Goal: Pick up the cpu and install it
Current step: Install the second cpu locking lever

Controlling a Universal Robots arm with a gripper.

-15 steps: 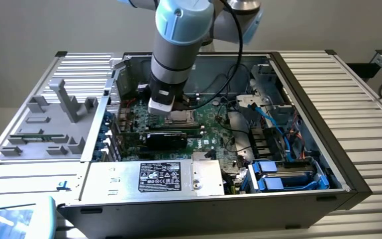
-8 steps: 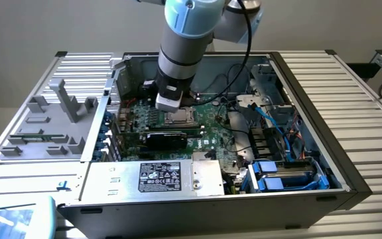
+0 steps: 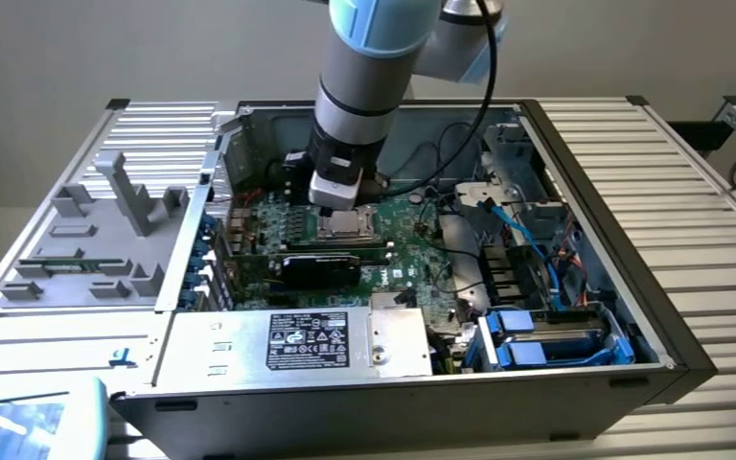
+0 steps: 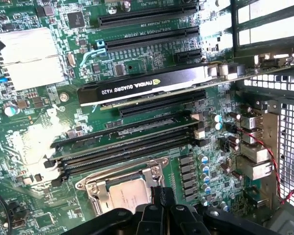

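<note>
Gripper [image 3: 338,206] closed, empty, directly above cpu [image 3: 341,226]. Cpu seated in socket [image 4: 104,185] on motherboard [image 3: 401,254], frame centre of exterior view; graphics card [image 4: 152,84] beside.

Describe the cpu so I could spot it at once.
Look inside the open grey computer case, on its green motherboard. Beside the long black memory slots sits a silver metal socket frame; the cpu is the flat, shiny silver-grey square inside it.
</note>
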